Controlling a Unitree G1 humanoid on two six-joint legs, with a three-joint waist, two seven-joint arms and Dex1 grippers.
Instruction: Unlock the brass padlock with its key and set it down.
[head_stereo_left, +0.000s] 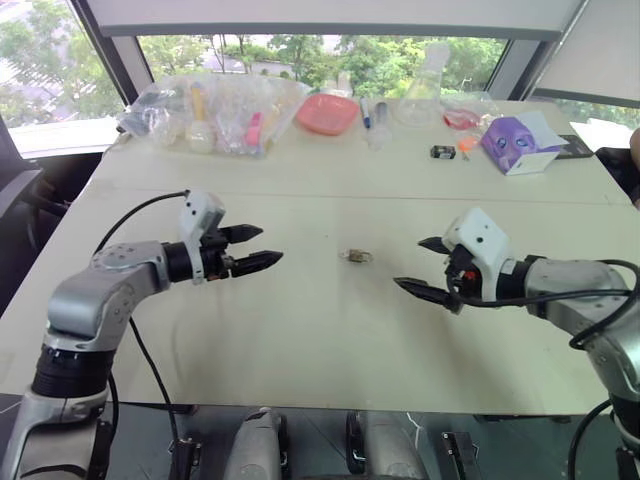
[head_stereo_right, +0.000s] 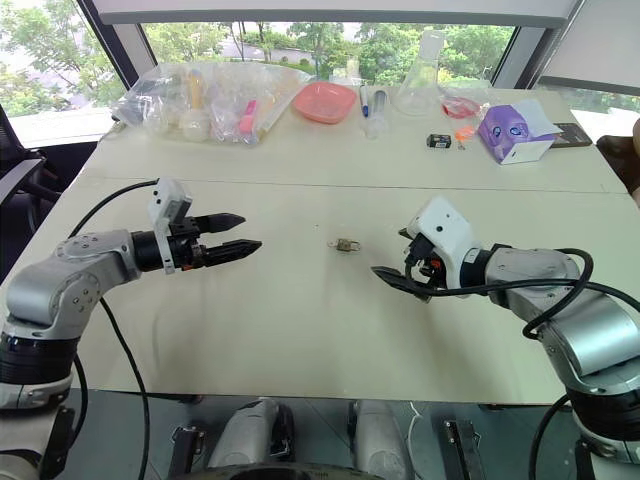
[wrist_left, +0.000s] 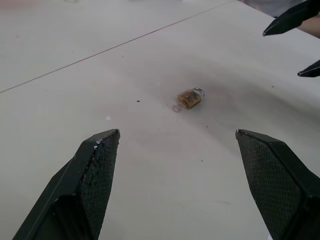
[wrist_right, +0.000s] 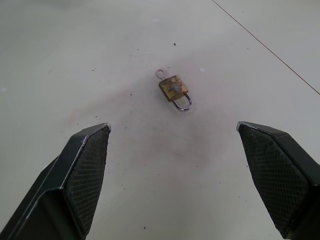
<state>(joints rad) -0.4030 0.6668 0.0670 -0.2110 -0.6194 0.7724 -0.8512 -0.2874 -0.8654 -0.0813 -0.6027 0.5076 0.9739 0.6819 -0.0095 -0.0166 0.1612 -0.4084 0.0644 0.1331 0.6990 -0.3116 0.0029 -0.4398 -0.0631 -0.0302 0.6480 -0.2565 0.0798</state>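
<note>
The padlock (head_stereo_left: 355, 256) is lying flat on the table (head_stereo_left: 300, 340) (shackle closed) between the left gripper (head_stereo_left: 254, 248) and right gripper (head_stereo_left: 418, 266), both gaping wide and holding nothing.

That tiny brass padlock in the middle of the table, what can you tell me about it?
The small yellowish-brass padlock lies flat on the pale table, between the two open grippers, touched by neither. Its body looks worn and mottled. A silvery metal shackle loops from one end and looks closed. A small silvery ring sticks out at the other end; whether that belongs to a key I cannot tell.
</note>
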